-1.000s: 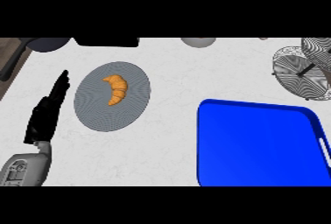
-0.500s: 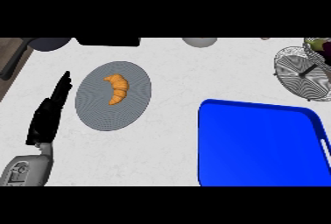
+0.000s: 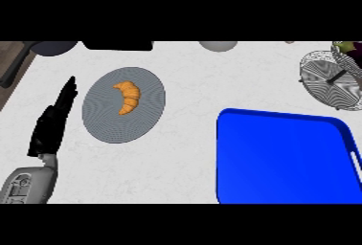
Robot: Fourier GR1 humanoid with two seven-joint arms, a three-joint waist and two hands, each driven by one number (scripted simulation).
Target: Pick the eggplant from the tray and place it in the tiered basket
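White marbled surface [image 3: 184,158]. Blue tray [image 3: 283,160] bare. Eggplant [image 3: 348,47] sits in tiered basket [image 3: 332,81] at the far right edge, mostly cropped. Left hand [image 3: 53,119] flat, fingers straight, holding nothing; right hand unseen. Risk: eggplant perched near the rim could roll out.

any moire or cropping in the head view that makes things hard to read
Head view: the grey plate under the croissant shows fine moire rings; the wire tiered basket at the right edge shimmers the same way and is cropped, with only a sliver of a dark purple thing showing at its top; the blue tray is flat, without glare; the left robot hand is solid black, little detail.
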